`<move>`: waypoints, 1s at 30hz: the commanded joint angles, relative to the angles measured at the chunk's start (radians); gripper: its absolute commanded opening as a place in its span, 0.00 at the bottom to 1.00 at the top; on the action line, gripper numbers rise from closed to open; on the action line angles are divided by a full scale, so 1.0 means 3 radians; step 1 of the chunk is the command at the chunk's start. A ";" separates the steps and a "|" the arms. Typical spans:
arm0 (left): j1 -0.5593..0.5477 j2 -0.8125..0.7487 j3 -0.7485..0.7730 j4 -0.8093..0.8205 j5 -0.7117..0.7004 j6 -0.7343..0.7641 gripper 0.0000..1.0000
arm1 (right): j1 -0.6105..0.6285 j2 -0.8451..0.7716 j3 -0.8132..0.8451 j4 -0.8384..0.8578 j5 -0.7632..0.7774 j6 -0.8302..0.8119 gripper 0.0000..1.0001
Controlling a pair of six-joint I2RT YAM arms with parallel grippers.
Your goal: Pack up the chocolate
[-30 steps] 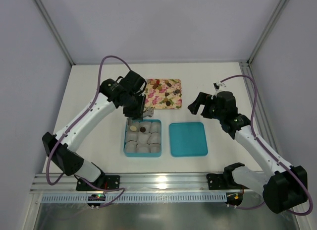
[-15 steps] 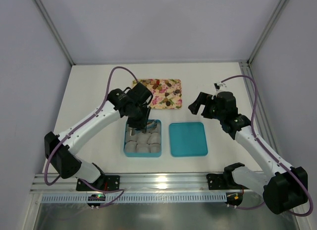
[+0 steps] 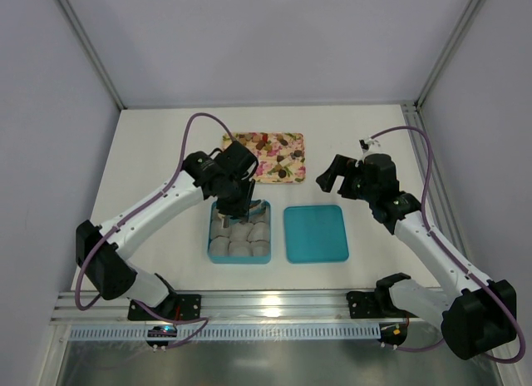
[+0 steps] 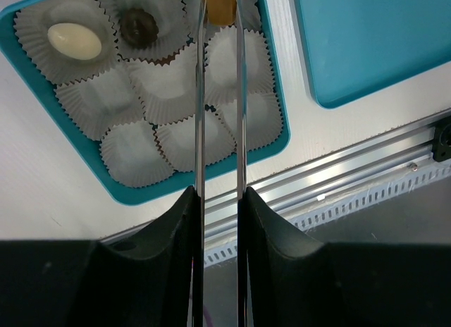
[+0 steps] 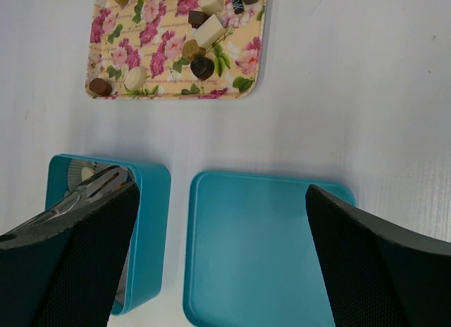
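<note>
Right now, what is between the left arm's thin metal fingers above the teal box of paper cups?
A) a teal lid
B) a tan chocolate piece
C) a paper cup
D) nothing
B: the left wrist view shows a tan chocolate piece pinched between the fingers, at a corner of the teal box.

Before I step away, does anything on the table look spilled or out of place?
Nothing stands out. Paper cups sit in the box, two holding chocolate; the lid lies flat beside it, and the left claw grips a tan piece.
</note>
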 commanded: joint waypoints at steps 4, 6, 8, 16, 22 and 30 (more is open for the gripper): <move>-0.0016 -0.0051 -0.0023 0.0117 -0.0093 -0.0012 0.31 | 0.0019 -0.0021 0.0024 0.0102 0.0012 0.0012 1.00; -0.0016 -0.0046 -0.0028 0.0117 -0.0093 -0.0011 0.33 | 0.0019 -0.0021 0.0014 0.0108 0.0017 0.0002 1.00; -0.0021 -0.0041 -0.0038 0.0127 -0.0088 -0.0006 0.34 | 0.0019 -0.0031 0.0019 0.0102 0.0022 0.0002 1.00; -0.0016 -0.0046 0.0008 0.0092 -0.0098 0.0004 0.38 | 0.0019 -0.0016 0.0014 0.0108 0.0007 0.0007 1.00; -0.0016 -0.0072 0.0140 -0.0005 -0.0068 0.0050 0.38 | 0.0019 -0.0010 0.0014 0.0123 -0.0019 0.0017 1.00; -0.0021 -0.0092 0.0585 -0.0235 0.0060 0.0106 0.38 | 0.0019 0.0010 0.0029 0.0169 -0.0039 0.0017 1.00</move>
